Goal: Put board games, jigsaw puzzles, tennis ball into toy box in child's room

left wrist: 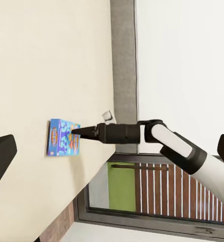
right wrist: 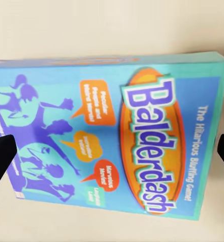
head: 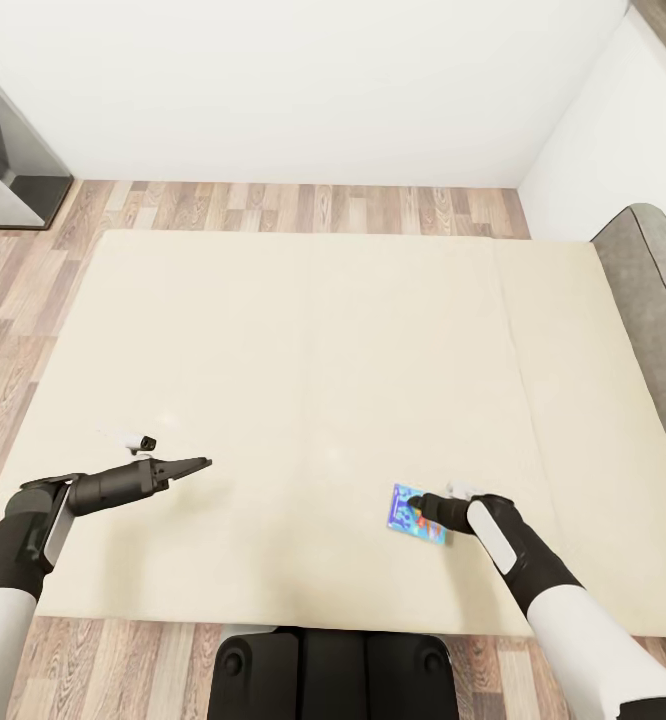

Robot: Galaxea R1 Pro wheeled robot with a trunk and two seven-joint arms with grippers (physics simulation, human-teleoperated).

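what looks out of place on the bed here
One blue board game lies flat on the beige mattress near its front edge, skewed to the edges, a toy on a bed. The right gripper is at it. Nothing looks damaged.

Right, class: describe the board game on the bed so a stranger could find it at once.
Start at the wide beige bed with its grey headboard. Near the edge closest to the robot, at the tip of the right claw, lies a flat blue board game. Its lid reads Balderdash in an orange oval, with purple cartoon figures.
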